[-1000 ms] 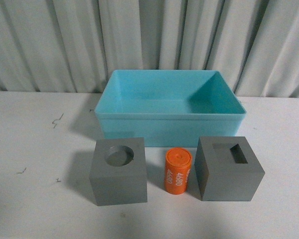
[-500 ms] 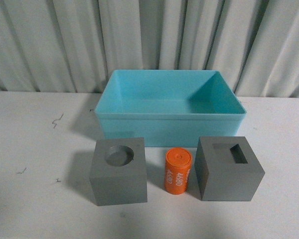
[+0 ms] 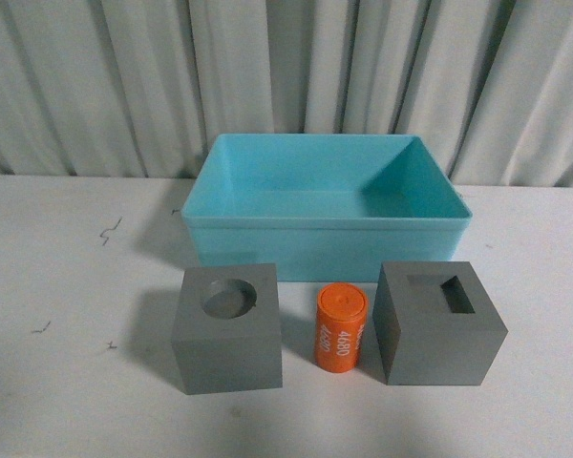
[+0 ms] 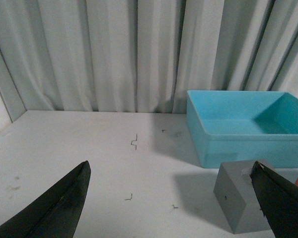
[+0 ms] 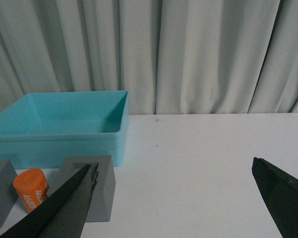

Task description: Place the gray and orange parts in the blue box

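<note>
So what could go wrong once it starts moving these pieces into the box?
The orange cylinder stands close between the round-hole cube and the slotted cube, so the open right pincer reaching in might bump a cube or topple it. Both cubes also look wide, so a grip could slip.

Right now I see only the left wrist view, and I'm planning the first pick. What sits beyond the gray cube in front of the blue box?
Observer: That one is the gray cube with the round hole. Right beside it an orange cylinder stands on end, printed 4680.
Operator: Anything past the cylinder?
Observer: Yes, a gray cube with a rectangular slot sits on the cylinder's other side, so the three parts form a row.
Operator: Is anything already in the box?
Observer: No. The front view shows some of the floor of the blue box, and no part lies in it.
</note>
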